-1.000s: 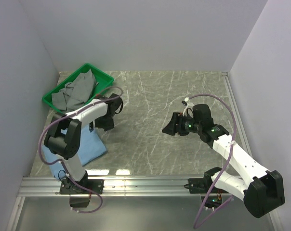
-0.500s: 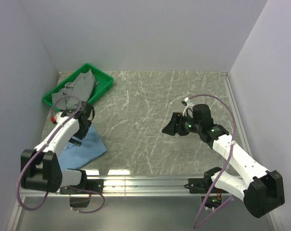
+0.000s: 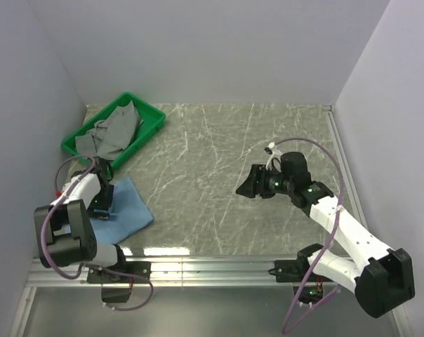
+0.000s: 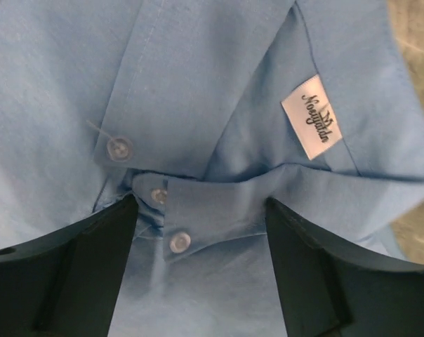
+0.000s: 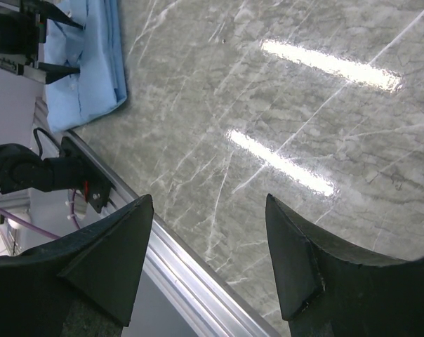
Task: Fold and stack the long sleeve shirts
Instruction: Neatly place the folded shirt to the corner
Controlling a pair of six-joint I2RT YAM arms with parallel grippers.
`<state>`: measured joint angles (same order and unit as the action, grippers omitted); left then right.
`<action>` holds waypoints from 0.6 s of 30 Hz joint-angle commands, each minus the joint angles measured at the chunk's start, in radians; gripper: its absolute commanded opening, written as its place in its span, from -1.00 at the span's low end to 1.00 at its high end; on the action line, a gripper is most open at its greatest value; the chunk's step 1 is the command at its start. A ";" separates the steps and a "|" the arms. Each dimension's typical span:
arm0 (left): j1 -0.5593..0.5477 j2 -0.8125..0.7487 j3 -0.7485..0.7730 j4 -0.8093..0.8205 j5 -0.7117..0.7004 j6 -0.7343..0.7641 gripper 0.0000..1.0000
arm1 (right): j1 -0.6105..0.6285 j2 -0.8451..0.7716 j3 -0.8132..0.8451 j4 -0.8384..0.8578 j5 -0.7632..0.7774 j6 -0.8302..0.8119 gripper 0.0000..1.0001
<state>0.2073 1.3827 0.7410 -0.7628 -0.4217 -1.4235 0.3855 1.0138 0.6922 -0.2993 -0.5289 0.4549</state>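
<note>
A folded light blue long sleeve shirt [image 3: 128, 207] lies at the near left of the table. My left gripper [image 3: 102, 203] is right over its left part, open, jaws either side of the buttoned collar. The left wrist view shows the collar [image 4: 219, 203], small white buttons [image 4: 179, 242] and a white label [image 4: 315, 116] between the open fingers [image 4: 71, 260]. My right gripper [image 3: 248, 184] hovers open and empty over bare table at centre right. The shirt also shows far off in the right wrist view [image 5: 93, 56]. A grey shirt [image 3: 114, 133] lies crumpled in the green tray [image 3: 150, 114].
The green tray stands at the back left by the left wall. An aluminium rail [image 3: 219, 270] runs along the near table edge, also seen in the right wrist view [image 5: 191, 281]. Walls close in the left, back and right sides.
My left arm has swung from the middle left of the table back to the near left, and its gripper has come down over the blue shirt's collar. The right arm has not moved.
</note>
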 commanded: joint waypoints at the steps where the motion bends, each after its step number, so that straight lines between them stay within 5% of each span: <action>1: 0.055 0.045 0.030 0.091 0.003 0.188 0.57 | -0.004 -0.003 -0.008 0.019 -0.011 -0.001 0.43; 10: 0.090 0.194 0.127 0.169 -0.123 0.650 0.62 | -0.005 0.020 0.004 0.020 -0.023 0.001 0.43; 18: 0.060 0.010 0.182 0.042 -0.086 0.649 0.75 | -0.005 0.035 0.009 0.025 -0.031 0.004 0.43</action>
<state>0.2852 1.5032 0.8707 -0.6559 -0.4934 -0.7982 0.3851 1.0412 0.6922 -0.2993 -0.5438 0.4553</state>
